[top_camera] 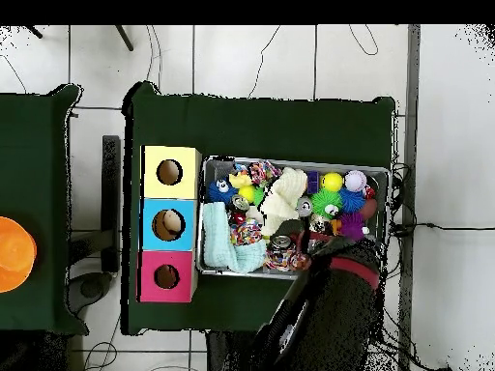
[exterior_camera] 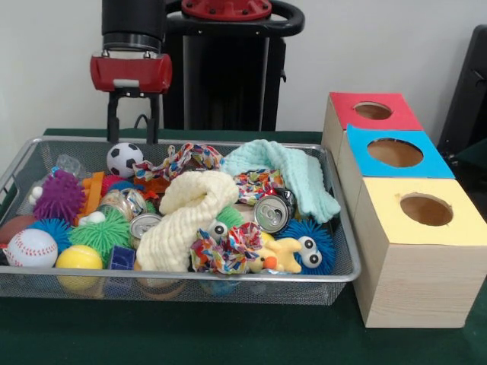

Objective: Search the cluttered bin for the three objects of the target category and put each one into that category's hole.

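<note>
The bin [exterior_camera: 175, 275] is a silver wire-mesh basket full of clutter: a soccer ball [exterior_camera: 124, 158], a baseball [exterior_camera: 30, 248], a yellow ball [exterior_camera: 78, 258], drink cans [exterior_camera: 272, 213], spiky rubber balls [exterior_camera: 59, 196], rope toys [exterior_camera: 228, 247], a yellow cloth [exterior_camera: 190, 217] and a mint cloth [exterior_camera: 285, 171]. The hole [exterior_camera: 373, 111] is in the red top of the farthest box; it also shows in the overhead view [top_camera: 166, 276]. My gripper [exterior_camera: 133, 129] hangs open and empty over the bin's far left corner, just above the soccer ball. In the overhead view my arm [top_camera: 329, 280] covers it.
A blue-topped box [exterior_camera: 394, 152] and a yellow-topped box [exterior_camera: 426, 209] stand in a row with the red one, to the right of the bin. In the overhead view the bin's rim [top_camera: 387, 193] lies on a green cloth, and an orange round thing [top_camera: 14, 253] sits at the left.
</note>
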Controlling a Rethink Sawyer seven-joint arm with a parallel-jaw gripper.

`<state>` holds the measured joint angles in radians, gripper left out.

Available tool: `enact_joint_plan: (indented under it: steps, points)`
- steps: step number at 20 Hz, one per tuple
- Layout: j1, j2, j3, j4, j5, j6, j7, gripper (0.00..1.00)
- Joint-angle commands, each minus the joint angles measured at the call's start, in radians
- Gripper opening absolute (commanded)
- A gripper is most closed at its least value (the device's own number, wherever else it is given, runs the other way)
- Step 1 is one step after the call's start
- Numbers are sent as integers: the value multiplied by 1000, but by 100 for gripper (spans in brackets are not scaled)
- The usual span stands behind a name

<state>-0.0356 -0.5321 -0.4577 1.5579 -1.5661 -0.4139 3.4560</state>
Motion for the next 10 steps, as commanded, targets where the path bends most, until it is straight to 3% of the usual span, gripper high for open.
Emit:
enact_joint_plan:
  steps: [1, 5, 10]
  points:
    - [-89, -42, 116, -30, 96, 126, -532, 100]
    - [-137, -47, 120, -41, 195, 137, -718, 100]
    - [-166, -5, 65, -69, 374, 61, -940, 100]
